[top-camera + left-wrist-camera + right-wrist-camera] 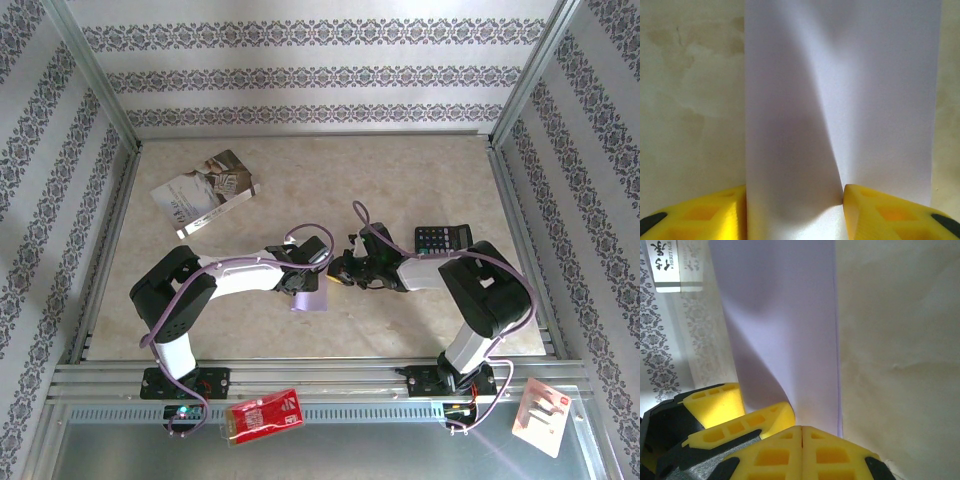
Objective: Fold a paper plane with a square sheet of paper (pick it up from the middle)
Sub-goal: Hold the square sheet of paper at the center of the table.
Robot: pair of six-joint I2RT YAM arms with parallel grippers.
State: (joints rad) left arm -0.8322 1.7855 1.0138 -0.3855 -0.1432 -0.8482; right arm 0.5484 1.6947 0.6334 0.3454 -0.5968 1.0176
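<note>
The square sheet of paper is pale lilac and folded into a long strip. It lies near the table's middle. My left gripper is part open over it. In the left wrist view the strip lies flat beneath the two yellow fingers and touches both. My right gripper is right beside it, tip to tip. Its jaws are pressed together at the right edge of the strip. Whether any paper is pinched in that seam is not visible. The left gripper's fingers show at the left of the right wrist view.
A printed booklet lies at the back left of the marble-look table. A black calculator sits just behind the right arm. A red packet and a white-and-red packet lie on the metal ledge in front of the bases.
</note>
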